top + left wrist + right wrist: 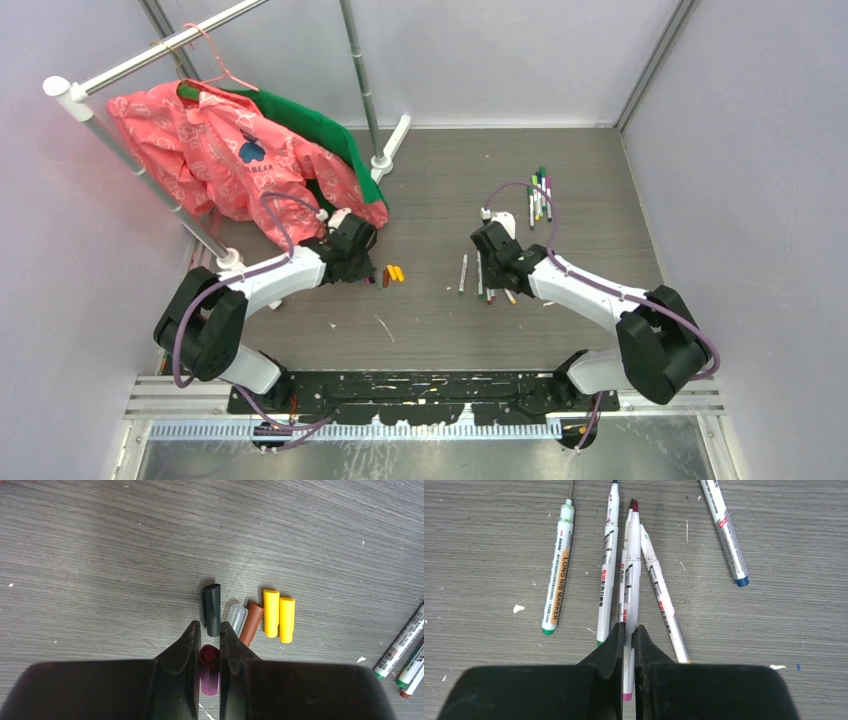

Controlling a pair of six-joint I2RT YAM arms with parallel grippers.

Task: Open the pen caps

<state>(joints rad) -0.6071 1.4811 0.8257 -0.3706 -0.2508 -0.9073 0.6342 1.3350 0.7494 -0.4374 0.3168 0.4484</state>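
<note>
Left side. My left gripper (pixel 209 627) is low over the table (pixel 430 170), jaws pinched narrow on a purple cap (pixel 209 672) that sits upright-ish between them. That cap is off its pen.

Just beyond the fingertips, a row of loose pen caps lies on the wood, counted left to right:
- one dark cap (pixel 211 607)
- one clear cap (pixel 237 618)
- one brown cap (pixel 251 624)
- two yellow caps (pixel 271 612), side by side and touching

That makes six caps off, counting the one held.

Right side. My right gripper (pixel 628 628) is closed tight on a white pen (pixel 632 570), purple nib bare and pointing away. Around it lie five more barrels, among them a green marker (pixel 558 575) with its nib exposed. That makes six pens here, matching the six caps. The blue-tailed one runs out of view, so I cannot tell whether it is capped.

Left to do, in my judgement: the far pens (pixel 539 195) by the back of the table show coloured ends and look capped. They are too small to count surely. I would call the job roughly half done.
</note>
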